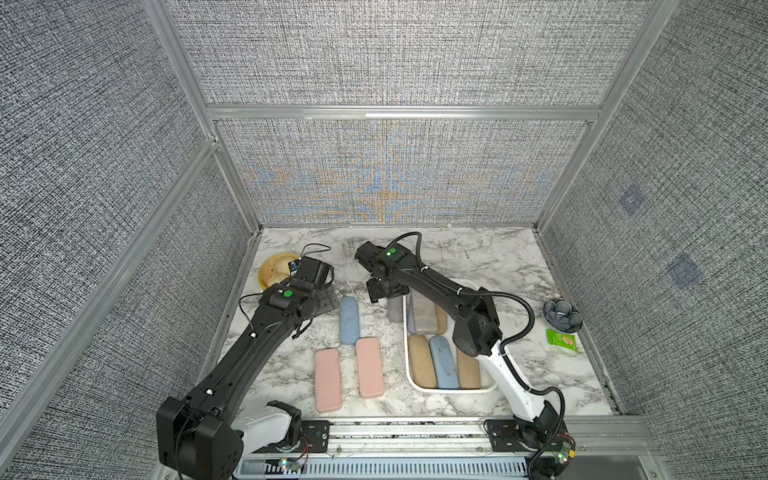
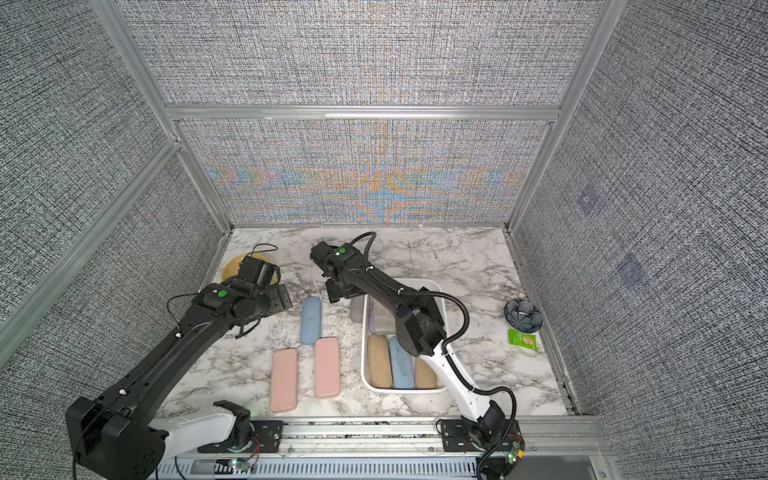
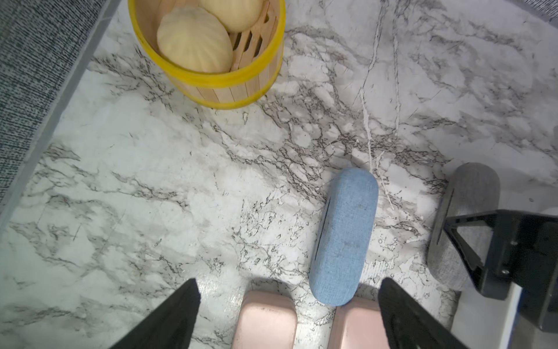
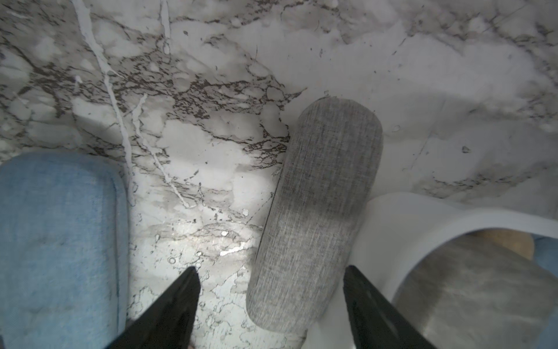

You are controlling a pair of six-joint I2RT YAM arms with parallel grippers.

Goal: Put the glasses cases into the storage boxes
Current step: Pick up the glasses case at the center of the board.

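A grey glasses case [image 4: 317,211] lies on the marble, against the outer left wall of the white storage box [image 1: 453,390]. My right gripper [image 4: 271,270] hangs open over the case's near end, its fingers on either side with gaps showing. A light blue case [image 1: 348,320] lies to the left, with two flat pink cases [image 1: 327,380] [image 1: 370,368] nearer the front edge. My left gripper [image 3: 288,282] is open above the pink cases' far ends and holds nothing. In the box lie tan cork [image 1: 422,360], blue [image 1: 442,361] and grey [image 1: 424,316] cases, partly hidden by the right arm.
A yellow steamer basket with buns [image 3: 211,51] stands at the back left, close to the left arm's wrist. A dark patterned bowl [image 1: 562,315] and a green packet [image 1: 562,340] sit by the right wall. Fabric walls enclose the table on three sides.
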